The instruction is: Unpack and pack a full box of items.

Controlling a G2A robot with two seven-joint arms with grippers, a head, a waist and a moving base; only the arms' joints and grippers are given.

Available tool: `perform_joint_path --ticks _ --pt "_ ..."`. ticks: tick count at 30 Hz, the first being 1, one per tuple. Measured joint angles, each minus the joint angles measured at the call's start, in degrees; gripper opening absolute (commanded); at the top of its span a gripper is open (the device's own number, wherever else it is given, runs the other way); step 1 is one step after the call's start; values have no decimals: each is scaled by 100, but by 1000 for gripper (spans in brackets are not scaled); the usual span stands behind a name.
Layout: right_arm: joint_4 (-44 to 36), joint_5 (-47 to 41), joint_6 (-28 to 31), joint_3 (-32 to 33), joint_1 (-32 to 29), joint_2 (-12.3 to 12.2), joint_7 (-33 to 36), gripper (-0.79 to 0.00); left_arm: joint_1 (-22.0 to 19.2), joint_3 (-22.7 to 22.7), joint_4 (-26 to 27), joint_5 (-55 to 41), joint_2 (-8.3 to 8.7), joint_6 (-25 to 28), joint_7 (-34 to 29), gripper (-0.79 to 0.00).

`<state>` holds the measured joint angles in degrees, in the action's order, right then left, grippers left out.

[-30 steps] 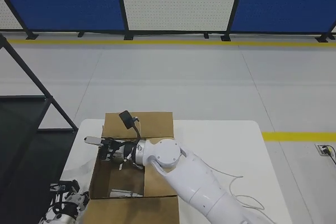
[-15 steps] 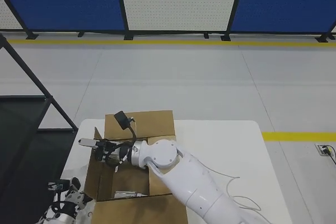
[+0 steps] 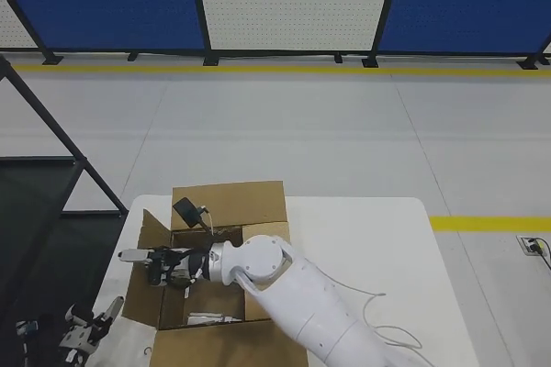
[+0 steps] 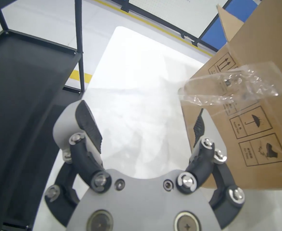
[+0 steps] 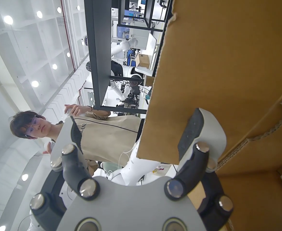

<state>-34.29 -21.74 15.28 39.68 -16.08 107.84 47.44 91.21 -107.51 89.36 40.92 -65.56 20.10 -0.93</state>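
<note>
An open cardboard box [image 3: 230, 197] stands on the left part of the white table [image 3: 367, 248]. My right arm lies across the box, and its gripper [image 3: 149, 266] is at the box's left flap [image 3: 138, 303]. In the right wrist view this gripper [image 5: 133, 133] is open, with the edge of the flap [image 5: 203, 61] between its fingers. My left gripper [image 3: 84, 330] hangs open and empty off the table's near left corner. In the left wrist view it [image 4: 143, 123] is beside the box's outer wall [image 4: 259, 131], where a strip of clear tape [image 4: 227, 85] sticks out.
A black metal rack [image 3: 28, 229] stands left of the table, close to my left gripper, also seen as the rack [image 4: 23, 85]. A pale flat item [image 3: 207, 318] lies inside the box near its front wall. A thin white cable lies on the right half of the table.
My right gripper has moved left across the box, and the left flap has swung outward with it. My left gripper has drawn back left, off the table's corner.
</note>
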Motion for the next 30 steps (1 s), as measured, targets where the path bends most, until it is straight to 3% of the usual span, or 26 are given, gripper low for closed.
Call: perform_joint_path --ticks 8,17,24,30 --pt "486 -263 437 -37 11 235 139 0 12 -12 14 -13 1 12 -5 0" --pt "531 -244 426 -38 35 243 115 0 12 -12 14 -13 1 12 -5 0" --pt "316 97 -3 -126 -254 278 -480 0 -7 -64 135 -318 -10 -70 -80 0" --pt "515 189 -142 -165 -300 378 -578 0 96 -192 265 -588 -23 -138 -56 0"
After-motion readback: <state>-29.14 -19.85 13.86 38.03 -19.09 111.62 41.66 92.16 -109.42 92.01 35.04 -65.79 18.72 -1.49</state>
